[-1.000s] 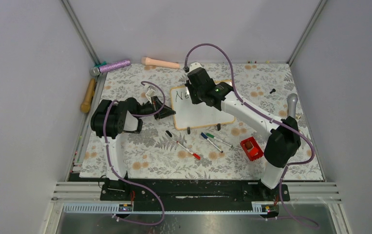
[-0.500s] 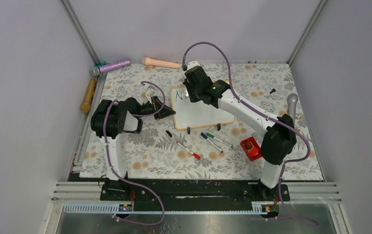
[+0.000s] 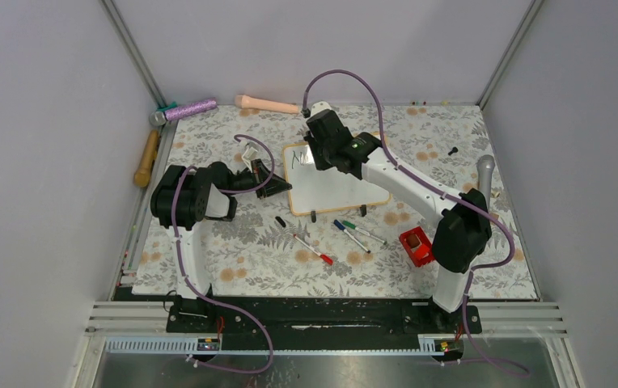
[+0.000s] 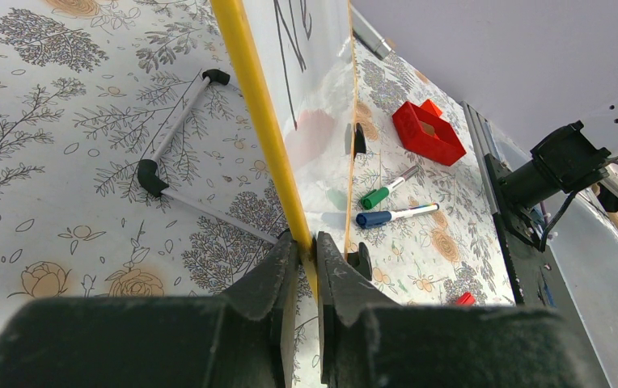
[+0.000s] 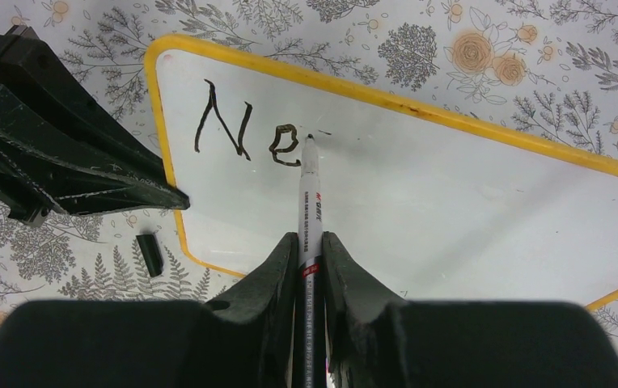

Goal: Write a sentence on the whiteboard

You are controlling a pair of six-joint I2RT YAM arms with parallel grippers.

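whiteboard (image 3: 346,190) sits mid-frame in top view; left gripper (image 4: 306,242) fingers pinched on its yellow edge, likely to steady it; right gripper (image 5: 310,242) clamps the marker (image 5: 311,186), tip on board at upper left; the sentence (image 5: 244,133) reads only "Ne"

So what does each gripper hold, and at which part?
Left gripper clamps the whiteboard by its frame edge; right gripper grips a marker by its barrel.
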